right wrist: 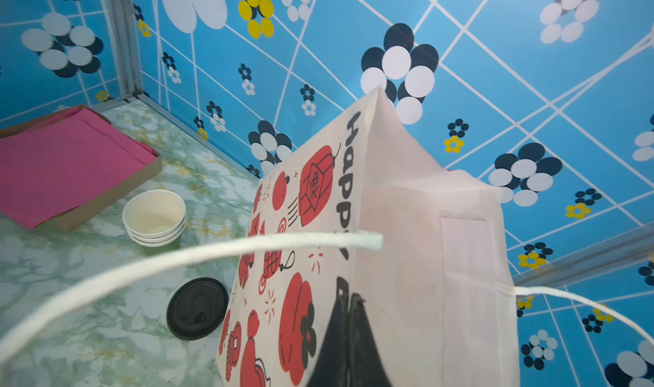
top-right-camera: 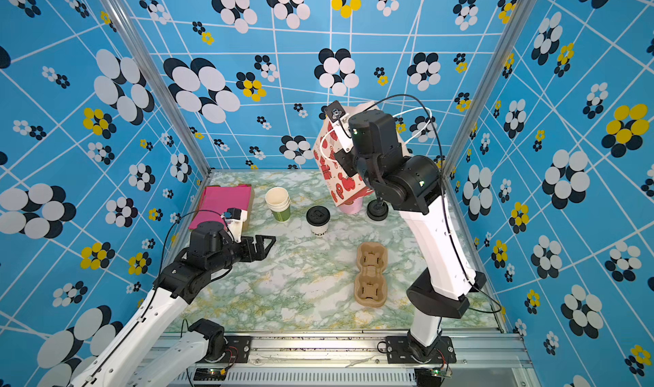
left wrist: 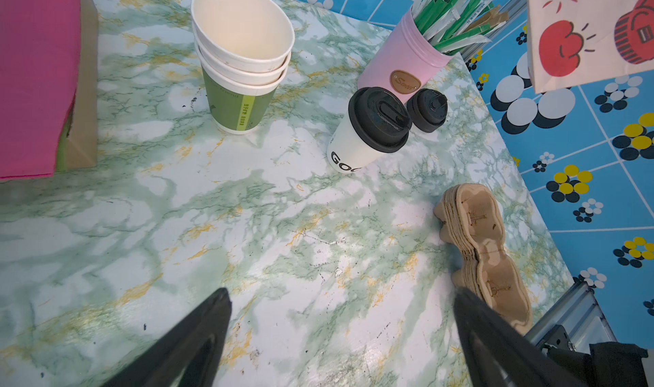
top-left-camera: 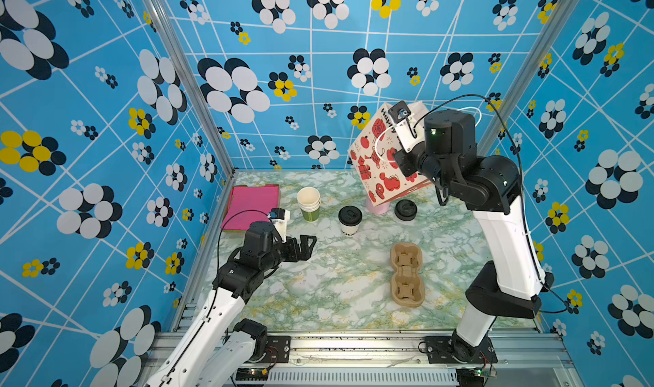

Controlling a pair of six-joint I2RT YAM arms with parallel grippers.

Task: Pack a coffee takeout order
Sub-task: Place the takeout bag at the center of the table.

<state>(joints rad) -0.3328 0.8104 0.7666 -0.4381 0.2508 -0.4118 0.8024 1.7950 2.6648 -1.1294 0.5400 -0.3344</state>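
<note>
Cup point(top-left-camera: 349, 220), lidded, stands upright on the table point(top-left-camera: 318, 297). Left of it are pink napkins point(top-left-camera: 252, 205), the left gripper point(top-left-camera: 305, 248) hovering with jaws spread and empty, then stacked cups point(top-left-camera: 309, 202). Right of it sit the holder point(top-left-camera: 407, 274), a spare lid point(top-left-camera: 405, 210), and the tilted bag point(top-left-camera: 375, 162), pinched aloft by the right gripper point(right wrist: 348, 302).

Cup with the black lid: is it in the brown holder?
No, the lidded cup stands on the tabletop, apart from the cup holder.
</note>
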